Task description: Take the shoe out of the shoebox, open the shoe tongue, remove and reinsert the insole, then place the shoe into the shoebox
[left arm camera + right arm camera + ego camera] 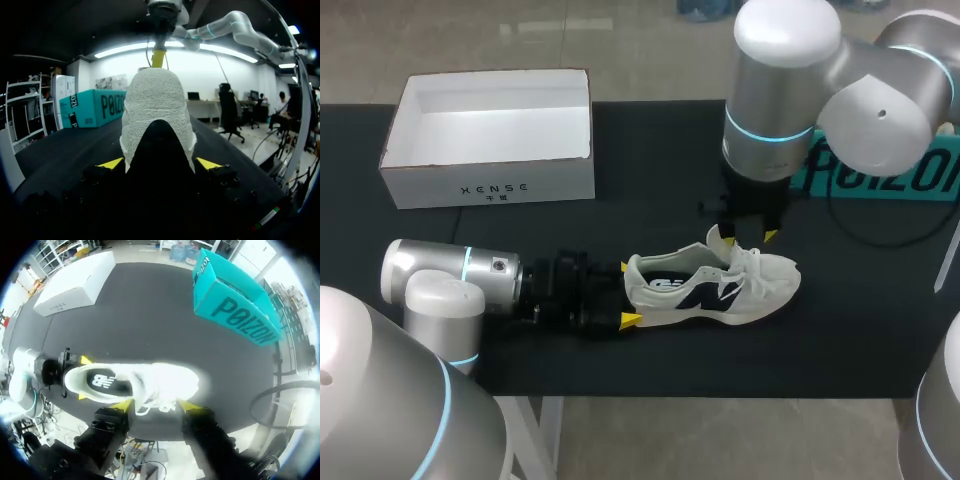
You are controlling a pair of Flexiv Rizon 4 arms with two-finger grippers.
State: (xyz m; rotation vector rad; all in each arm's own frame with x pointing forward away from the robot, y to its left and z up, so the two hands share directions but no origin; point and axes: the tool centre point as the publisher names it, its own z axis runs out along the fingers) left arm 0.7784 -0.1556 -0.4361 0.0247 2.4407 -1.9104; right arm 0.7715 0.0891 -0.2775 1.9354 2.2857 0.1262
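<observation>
A white sneaker [720, 285] with dark side markings lies on the black table, heel to the left and toe to the right. My left gripper [627, 294] comes in level from the left, its yellow tips pressed on both sides of the heel [157, 110], so it is shut on the shoe. My right gripper [748, 237] hangs from above over the raised tongue and laces. Its fingers stand apart, open, above the shoe. The insole [102, 382] shows inside the shoe's opening. The open white shoebox [490, 185] stands empty at the back left.
A teal box [880, 170] stands at the back right behind my right arm. A black cable [880, 235] hangs in a loop from that arm, above the table. The table's front edge runs close below the shoe.
</observation>
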